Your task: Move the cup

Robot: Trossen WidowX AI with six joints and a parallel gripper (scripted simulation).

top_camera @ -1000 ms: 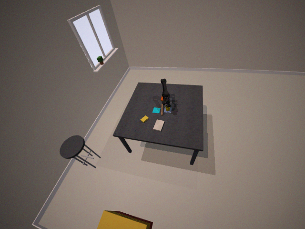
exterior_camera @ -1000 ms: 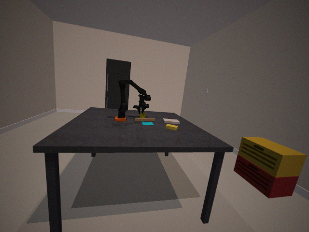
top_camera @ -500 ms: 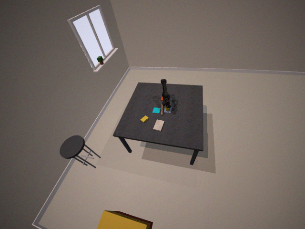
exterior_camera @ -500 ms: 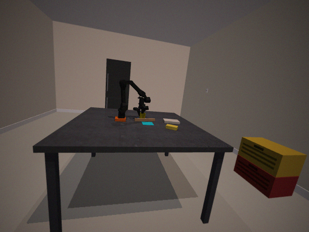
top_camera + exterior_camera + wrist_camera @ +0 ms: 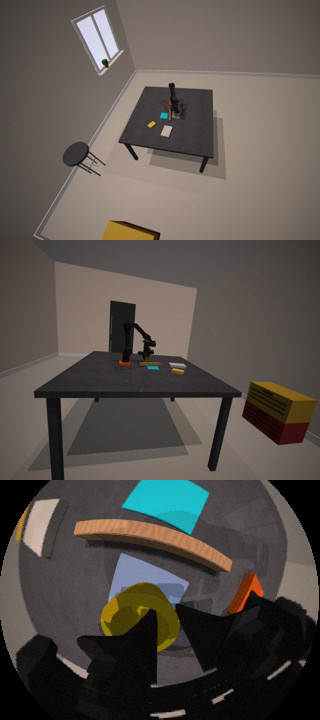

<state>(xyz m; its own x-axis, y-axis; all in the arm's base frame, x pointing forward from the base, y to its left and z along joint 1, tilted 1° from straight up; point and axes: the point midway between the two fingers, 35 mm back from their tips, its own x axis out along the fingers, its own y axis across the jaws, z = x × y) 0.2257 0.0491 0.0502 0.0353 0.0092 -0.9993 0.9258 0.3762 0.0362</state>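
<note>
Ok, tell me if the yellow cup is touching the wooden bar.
Apart. The wrist view shows the yellow cup on the light blue pad, with a strip of pad visible between it and the wooden bar.

The black gripper fingers cover part of the yellow round cup [image 5: 127, 610], so its marbles cannot be seen.
</note>
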